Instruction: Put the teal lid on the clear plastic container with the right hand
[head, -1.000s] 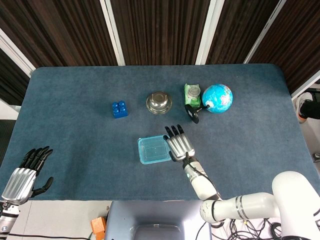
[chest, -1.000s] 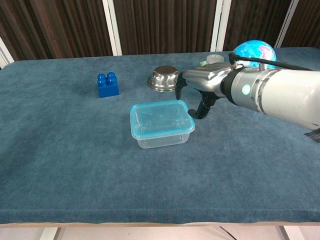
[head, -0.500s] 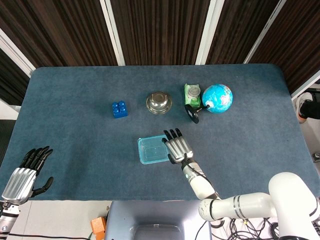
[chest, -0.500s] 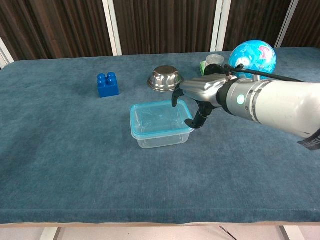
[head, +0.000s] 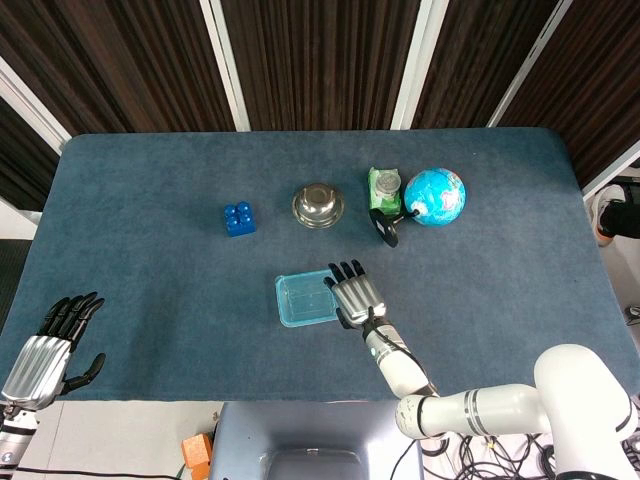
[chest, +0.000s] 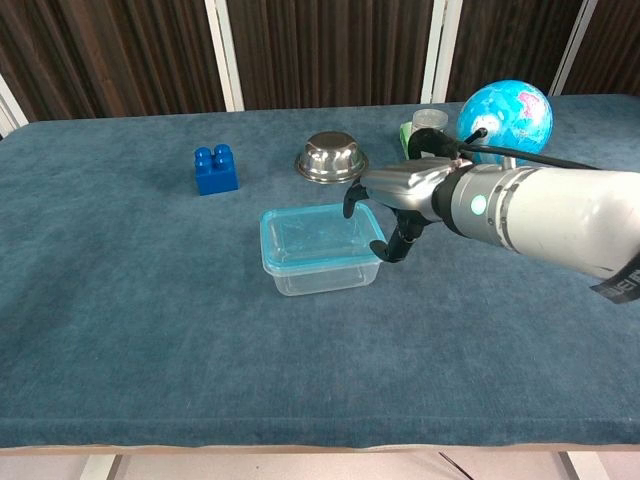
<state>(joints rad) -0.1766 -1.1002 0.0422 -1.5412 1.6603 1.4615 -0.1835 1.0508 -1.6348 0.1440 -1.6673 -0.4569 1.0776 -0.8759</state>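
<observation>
The clear plastic container (chest: 322, 279) stands near the table's middle, with the teal lid (chest: 312, 236) lying flat on top of it. In the head view the lid (head: 302, 298) shows as a teal rectangle. My right hand (chest: 398, 190) reaches over the lid's right edge, fingers stretched out and tips bent down onto it, thumb hanging beside the container's right wall. From above, that hand (head: 356, 293) covers the lid's right rim. My left hand (head: 45, 354) hovers at the table's near left corner, fingers apart and holding nothing.
A blue brick (head: 239, 219) lies to the far left of the container. Behind it stand a steel bowl (head: 318, 205), a green jar (head: 385, 188) and a globe (head: 435, 197) on a black stand. The table's front edge (chest: 300, 445) runs close below.
My right hand has come down a little over the lid's right edge. The lid and the left hand have stayed put.
</observation>
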